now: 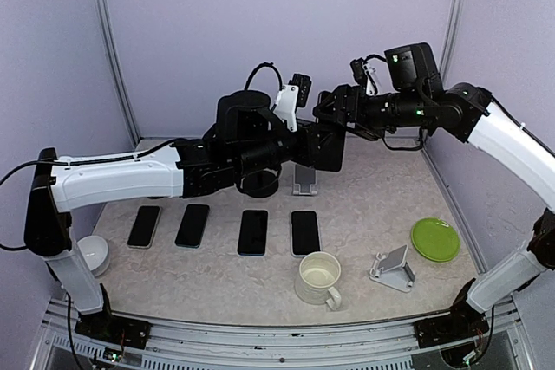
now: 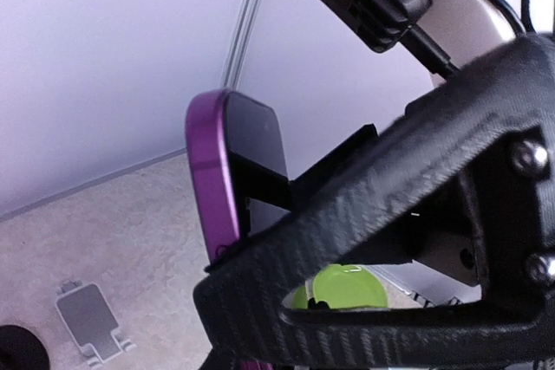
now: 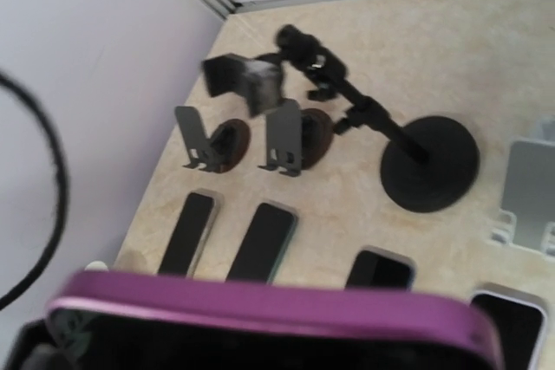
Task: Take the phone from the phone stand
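Left hand (image 1: pixel 305 146) is opening to let go of the lower end of the purple phone (image 2: pixel 208 171), which is aloft, well clear of the phone stand (image 3: pixel 429 162), its long axis running toward the right hand (image 1: pixel 334 112), whose jaws straddle the far end; I cannot tell whether they grip.

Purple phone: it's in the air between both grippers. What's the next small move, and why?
Probably open the left gripper to let go of the purple phone, so the right gripper can take it away: it hangs above the table, and the right's jaws already straddle its far end, though I cannot tell whether they grip.
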You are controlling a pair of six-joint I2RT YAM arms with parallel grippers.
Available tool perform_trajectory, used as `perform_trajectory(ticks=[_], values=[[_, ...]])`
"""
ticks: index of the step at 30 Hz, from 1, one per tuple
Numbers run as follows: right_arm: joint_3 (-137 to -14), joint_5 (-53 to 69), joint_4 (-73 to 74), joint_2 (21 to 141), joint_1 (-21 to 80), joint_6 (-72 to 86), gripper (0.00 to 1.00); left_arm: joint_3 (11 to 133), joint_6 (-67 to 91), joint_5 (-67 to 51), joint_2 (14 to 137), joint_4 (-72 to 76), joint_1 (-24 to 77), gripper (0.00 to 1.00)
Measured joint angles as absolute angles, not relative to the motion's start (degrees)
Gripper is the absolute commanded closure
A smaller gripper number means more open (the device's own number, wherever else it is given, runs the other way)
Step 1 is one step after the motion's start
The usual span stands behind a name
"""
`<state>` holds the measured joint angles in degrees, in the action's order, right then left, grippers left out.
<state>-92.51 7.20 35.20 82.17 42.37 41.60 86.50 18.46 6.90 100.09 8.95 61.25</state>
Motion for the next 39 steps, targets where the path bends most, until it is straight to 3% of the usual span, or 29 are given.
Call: perform_trajectory(ticks=[2, 3, 7, 11, 27, 39], values=[[-92.42, 7.03, 36.07, 82.17, 41.67, 42.50, 0.66, 86.50, 17.02, 7.62, 100.16, 8.93, 61.56, 0.68], [-92.38, 6.96, 36.36, 82.17, 41.21, 42.92, 0.66, 86.50, 16.45, 7.86, 100.16, 8.93, 61.60, 0.56], [-91.64, 6.83, 36.40, 82.17, 39.48, 43.81, 0.67, 86.50, 14.76, 8.12, 100.16, 8.95, 61.71, 0.30], [-90.61, 7.40, 36.47, 82.17, 37.56, 44.14, 0.67, 86.50, 14.35, 8.43, 100.16, 8.95, 61.80, 0.16], [-76.82, 14.81, 37.06, 82.85, 25.32, 37.12, 0.67, 80.62, 14.28, 9.02, 92.86, 8.03, 57.52, 0.11], [-72.25, 18.59, 35.18, 92.55, 24.23, 32.32, 0.67, 79.05, 14.26, 8.99, 91.26, 7.99, 56.25, 0.11]])
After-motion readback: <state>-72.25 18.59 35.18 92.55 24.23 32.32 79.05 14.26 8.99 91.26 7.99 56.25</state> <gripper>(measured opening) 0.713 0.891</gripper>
